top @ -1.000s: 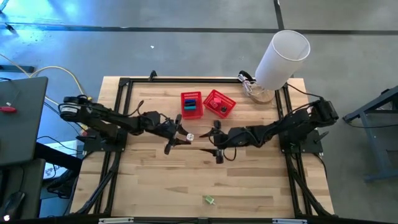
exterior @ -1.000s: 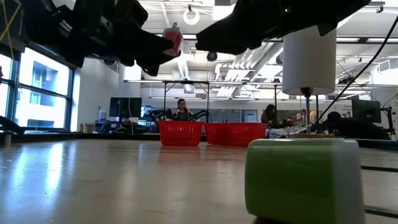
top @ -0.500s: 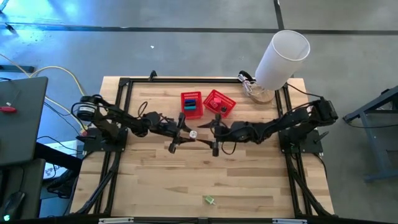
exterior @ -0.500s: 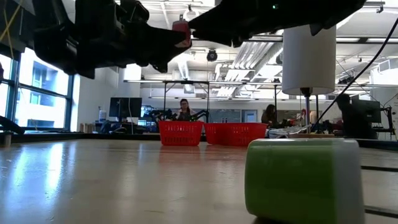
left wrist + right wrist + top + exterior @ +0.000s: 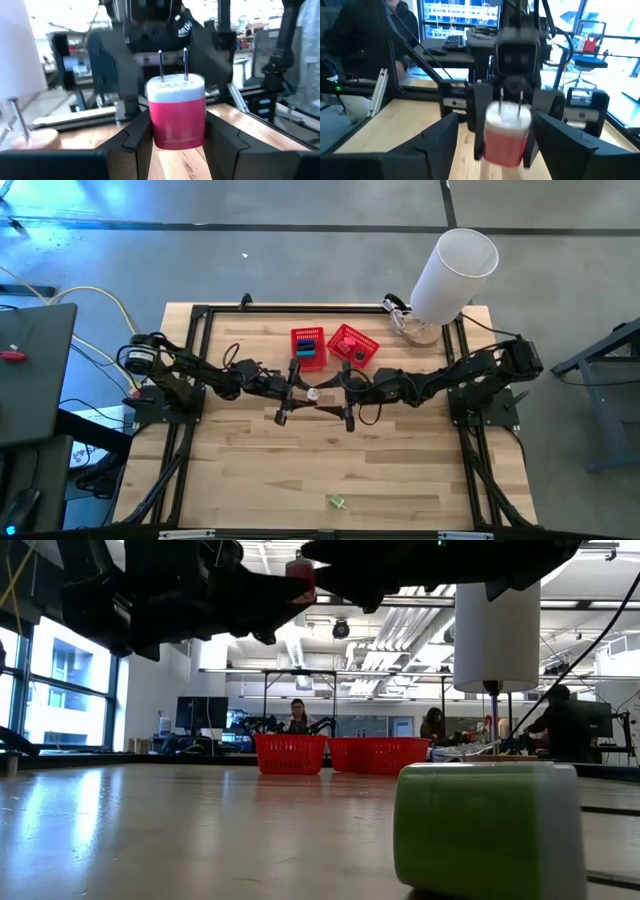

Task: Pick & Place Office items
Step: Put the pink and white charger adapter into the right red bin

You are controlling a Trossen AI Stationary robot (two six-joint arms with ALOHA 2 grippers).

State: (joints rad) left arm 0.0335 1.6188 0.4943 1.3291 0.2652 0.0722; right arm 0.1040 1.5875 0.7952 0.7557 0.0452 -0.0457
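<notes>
My left gripper (image 5: 176,131) pinches the red-white charger (image 5: 176,114) by its red body, held in the air at the centre of the high frame just below the two red baskets (image 5: 309,348), its long axis and two metal prongs pointing straight up. My right gripper's fingers (image 5: 437,132) stand spread on either side of the charger's white prong end. I can read no writing on it.

The high view looks straight down on the whole table (image 5: 240,470). The low view sits at tabletop height, level, close behind a green block (image 5: 487,825) — two red baskets (image 5: 291,753) stand far off. Each wrist view faces the other arm, both sharing the red-white plug (image 5: 177,111) at close range.
</notes>
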